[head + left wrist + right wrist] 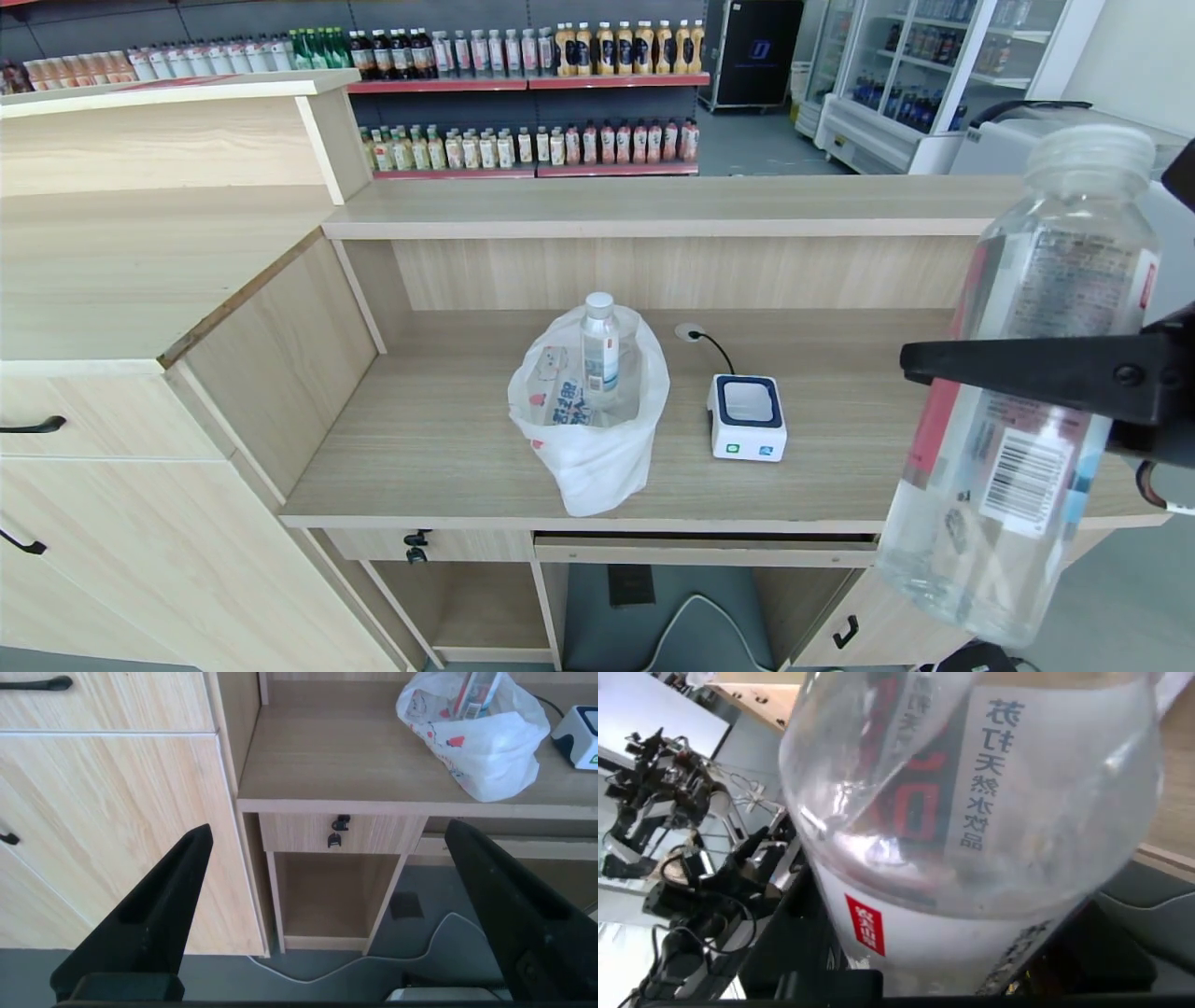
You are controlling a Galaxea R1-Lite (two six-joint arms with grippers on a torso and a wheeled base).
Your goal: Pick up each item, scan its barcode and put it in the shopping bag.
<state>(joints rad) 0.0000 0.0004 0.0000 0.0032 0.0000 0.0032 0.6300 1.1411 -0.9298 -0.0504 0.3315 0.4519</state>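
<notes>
Right up close, the clear plastic water bottle with a barcode label (pixel 1064 271) is clamped in my right gripper (pixel 990 378), raised right of the wooden counter (pixel 439 439). The white plastic shopping bag (pixel 597 457) there holds an upright white-capped clear bottle (pixel 600 350) and a printed packet (pixel 555 392). My left gripper (pixel 329 835) hangs low, fingers spread wide.
</notes>
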